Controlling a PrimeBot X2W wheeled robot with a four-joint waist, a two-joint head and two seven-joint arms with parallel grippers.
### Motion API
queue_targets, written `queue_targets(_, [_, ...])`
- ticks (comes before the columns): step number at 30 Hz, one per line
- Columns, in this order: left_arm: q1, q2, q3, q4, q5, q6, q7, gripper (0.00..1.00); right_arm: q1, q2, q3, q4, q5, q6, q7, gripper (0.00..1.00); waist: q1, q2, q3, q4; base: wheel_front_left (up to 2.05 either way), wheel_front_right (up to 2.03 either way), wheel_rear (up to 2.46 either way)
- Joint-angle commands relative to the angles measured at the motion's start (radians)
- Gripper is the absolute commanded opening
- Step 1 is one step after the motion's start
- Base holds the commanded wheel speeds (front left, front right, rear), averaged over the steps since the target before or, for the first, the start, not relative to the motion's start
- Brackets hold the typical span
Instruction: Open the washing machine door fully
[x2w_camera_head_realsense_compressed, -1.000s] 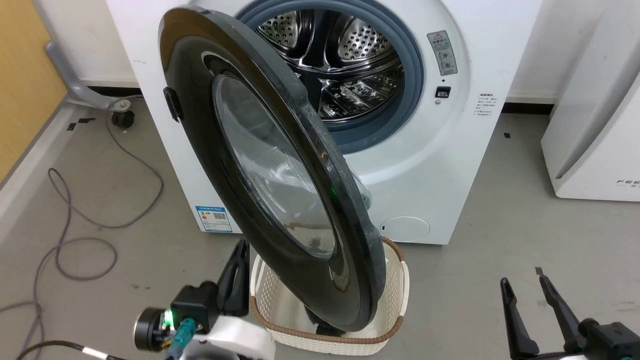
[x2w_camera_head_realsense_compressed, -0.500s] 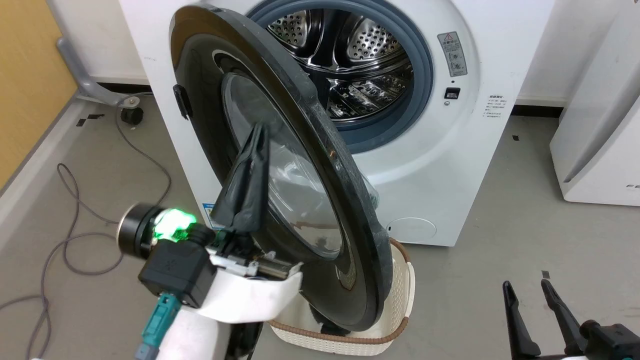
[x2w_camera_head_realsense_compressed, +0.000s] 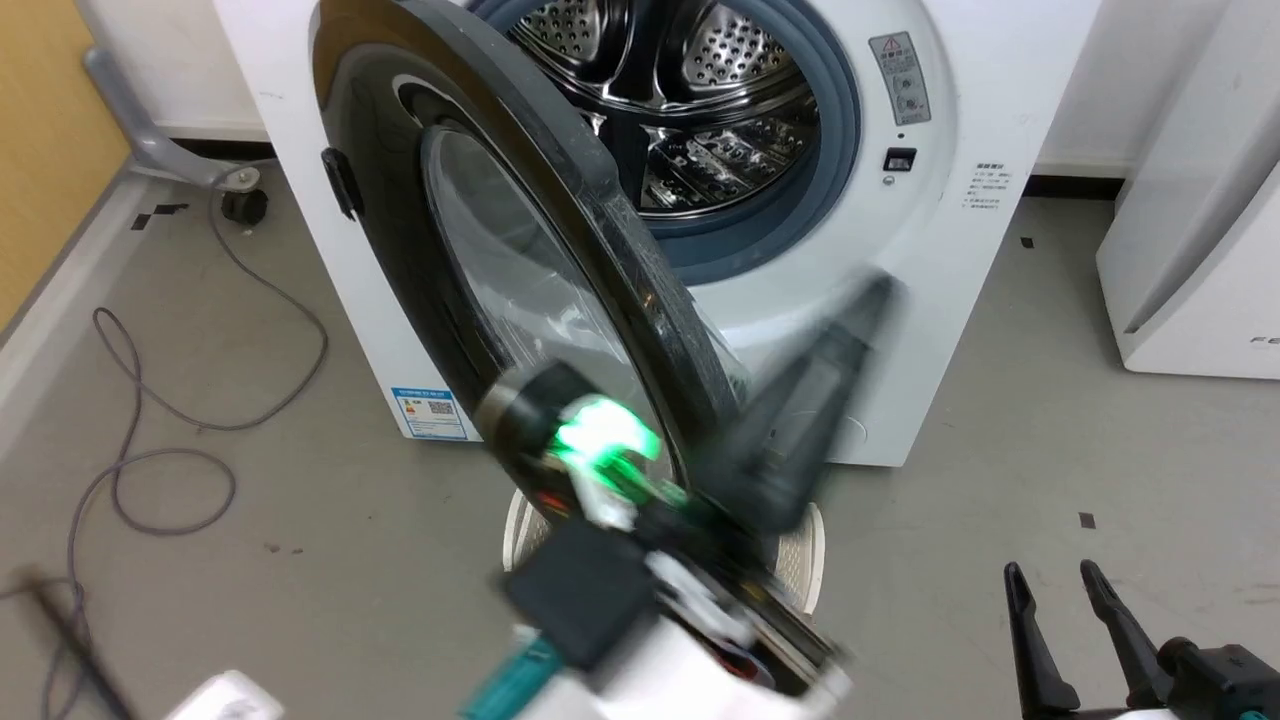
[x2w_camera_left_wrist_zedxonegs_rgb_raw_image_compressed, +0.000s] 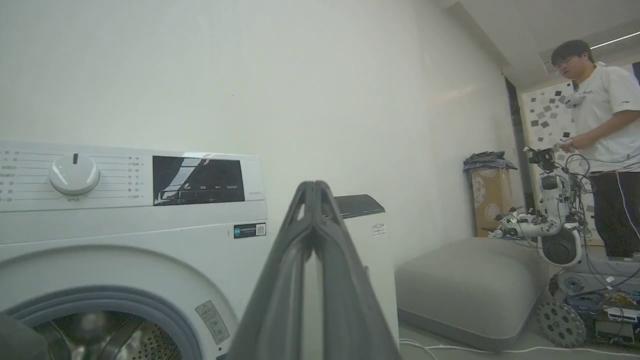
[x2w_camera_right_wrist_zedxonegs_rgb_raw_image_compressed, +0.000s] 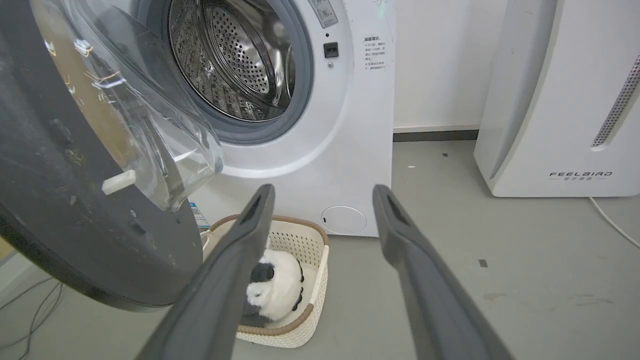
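Now | washing machine door (x2w_camera_head_realsense_compressed: 520, 300) stands part-open, swung out over the basket (x2w_camera_right_wrist_zedxonegs_rgb_raw_image_compressed: 320, 285) | left gripper (x2w_camera_head_realsense_compressed: 868, 300), blurred, fingers pinched together on nothing, sits on the door's inner side, likely to shove it wider | right gripper (x2w_camera_right_wrist_zedxonegs_rgb_raw_image_compressed: 322, 192) spread, parked low, clear of the swing

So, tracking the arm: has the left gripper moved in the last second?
Yes. The left gripper swung rightward across the door, toward the washer's white front.

Head high, looking down; wrists low, sharing washer (x2w_camera_head_realsense_compressed: 930, 260).
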Motion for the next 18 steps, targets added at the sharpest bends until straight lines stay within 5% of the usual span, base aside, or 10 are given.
queue_targets(1, [-0.011,0.002,-0.029,0.005,-0.016,0.003,0.012,0.00,-0.016,0.004,0.000,0.003,0.004,-0.001,0.001,1.00,-0.0001,0.0000,0.000,0.000,0.00,0.00,0.00])
queue_targets(11, [0.035,0.002,-0.245,0.094,-0.116,-0.010,0.163,0.00,-0.014,0.004,0.002,0.013,0.006,-0.001,0.009,1.00,-0.0001,0.0000,0.001,0.005,0.00,0.00,0.00])
queue_targets(18, [0.055,0.008,-0.281,0.236,-0.139,0.012,0.277,0.00,-0.017,0.004,0.006,0.023,0.014,-0.001,0.011,1.00,-0.0001,0.0000,0.013,0.007,0.00,0.00,0.00])
